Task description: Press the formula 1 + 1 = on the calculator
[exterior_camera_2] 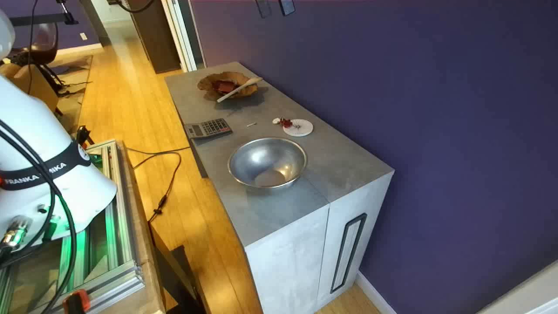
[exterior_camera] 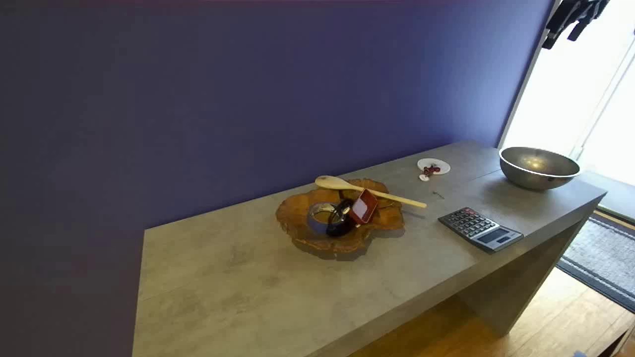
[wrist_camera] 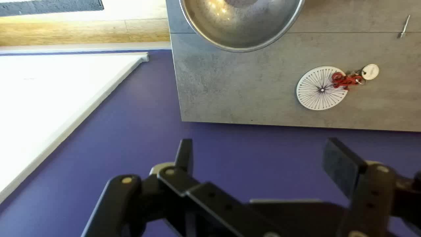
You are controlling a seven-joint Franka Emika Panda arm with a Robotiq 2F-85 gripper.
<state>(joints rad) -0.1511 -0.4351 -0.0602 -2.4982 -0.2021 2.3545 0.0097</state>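
Note:
The calculator is a flat dark grey slab with dark keys. It lies on the grey tabletop near its front edge in both exterior views (exterior_camera: 478, 229) (exterior_camera_2: 208, 129). The calculator is out of the wrist view. My gripper (exterior_camera: 560, 41) hangs high at the top right in an exterior view, well above the table and apart from the calculator. In the wrist view my gripper (wrist_camera: 260, 144) is open, with its two dark fingers wide apart. Nothing is between the fingers; only purple wall shows there.
A metal bowl (exterior_camera: 538, 168) stands past the calculator. A round white dish (exterior_camera: 441, 164) with a red trinket (wrist_camera: 343, 80) lies near the purple wall. A small metal pin (wrist_camera: 404, 27) lies nearby. A wooden bowl (exterior_camera: 297, 218) holds a wooden spoon (exterior_camera: 332, 182) and a red box (exterior_camera: 364, 206).

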